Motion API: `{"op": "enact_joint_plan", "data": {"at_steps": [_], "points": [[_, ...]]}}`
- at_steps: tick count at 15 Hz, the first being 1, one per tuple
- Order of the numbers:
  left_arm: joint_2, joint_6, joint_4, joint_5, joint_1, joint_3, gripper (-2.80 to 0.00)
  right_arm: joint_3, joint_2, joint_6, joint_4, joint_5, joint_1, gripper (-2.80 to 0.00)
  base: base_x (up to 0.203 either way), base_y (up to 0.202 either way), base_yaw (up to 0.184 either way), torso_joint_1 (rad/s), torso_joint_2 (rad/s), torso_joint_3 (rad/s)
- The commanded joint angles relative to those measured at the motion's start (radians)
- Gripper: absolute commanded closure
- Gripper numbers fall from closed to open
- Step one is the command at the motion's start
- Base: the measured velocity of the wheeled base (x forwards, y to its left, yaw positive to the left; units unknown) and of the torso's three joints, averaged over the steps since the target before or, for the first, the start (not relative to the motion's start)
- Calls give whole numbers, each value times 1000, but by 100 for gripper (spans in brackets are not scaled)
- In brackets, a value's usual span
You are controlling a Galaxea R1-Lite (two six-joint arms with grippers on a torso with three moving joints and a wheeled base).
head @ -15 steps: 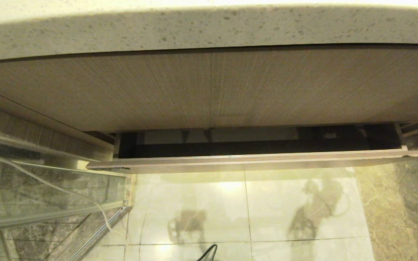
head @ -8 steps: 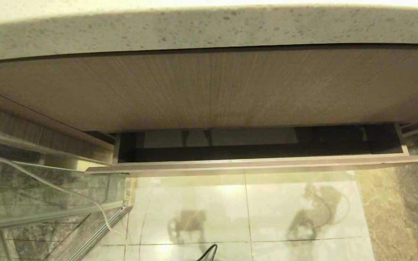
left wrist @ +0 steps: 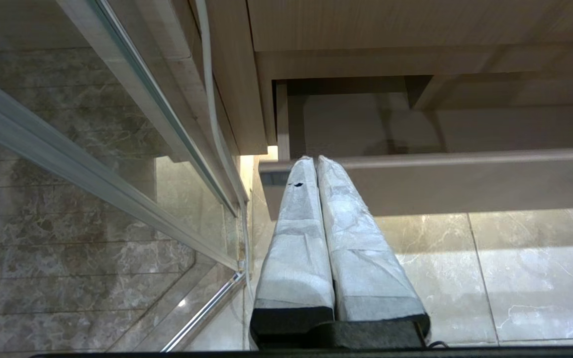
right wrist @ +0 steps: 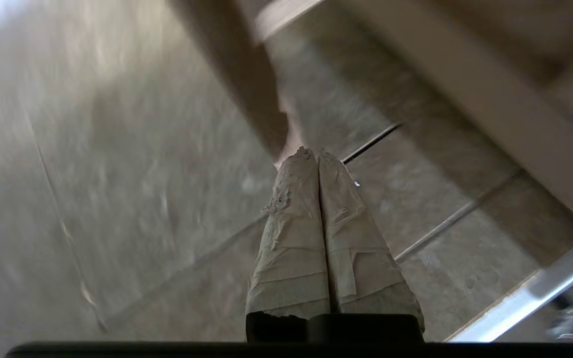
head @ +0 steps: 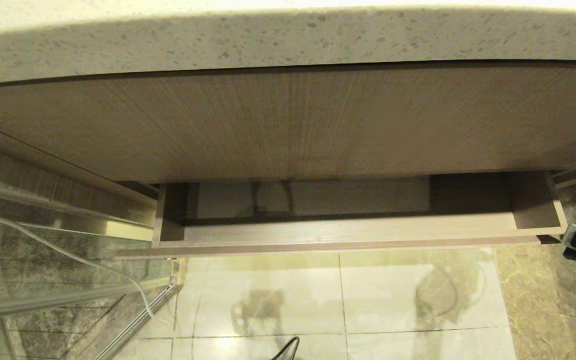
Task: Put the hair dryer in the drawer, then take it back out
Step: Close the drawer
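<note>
Further out now: shallow, pale wood-grain drawer [head: 348, 235].

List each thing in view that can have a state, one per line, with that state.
drawer: partly pulled out, the part of its inside in view shows nothing in it
hair dryer: not in any view
left gripper: shut, holding nothing, hanging near the drawer's left front corner
right gripper: shut, holding nothing, off the drawer's right end above the floor
glass panel: standing left of the drawer, a pale cord running along it
</note>
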Motion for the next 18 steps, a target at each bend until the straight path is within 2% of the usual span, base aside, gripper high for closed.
{"op": "enact_joint_plan", "data": {"at_steps": [1, 3, 7, 8, 10, 13, 14, 16, 18], "points": [[0, -1, -2, 0, 0, 40, 0, 9, 96, -102, -6, -42, -12, 0, 0, 0, 0, 0, 0, 0], [0, -1, -2, 0, 0, 40, 0, -7, 100, -132, -7, -69, -14, 0, 0, 0, 0, 0, 0, 0], [0, -1, -2, 0, 0, 40, 0, 6, -21, -129, -34, -4, -22, 0, 0, 0, 0, 0, 0, 0], [0, -1, -2, 0, 0, 40, 0, 26, -55, -154, -17, -5, -34, 0, 0, 0, 0, 0, 0, 0], [0, -1, -2, 0, 0, 40, 0, 46, -107, -285, 106, -22, -73, 0, 0, 0, 0, 0, 0, 0], [0, -1, -2, 0, 0, 40, 0, 50, -136, -339, 153, -78, -90, 0, 0, 0, 0, 0, 0, 0], [0, -1, -2, 0, 0, 40, 0, 52, -151, -390, 206, -141, -94, 0, 0, 0, 0, 0, 0, 0], [0, -1, -2, 0, 0, 40, 0, 51, -154, -399, 335, -250, -95, 0, 0, 0, 0, 0, 0, 0], [0, -1, -2, 0, 0, 40, 0, 40, -143, -390, 381, -300, -96, 0, 0, 0, 0, 0, 0, 0]]}}
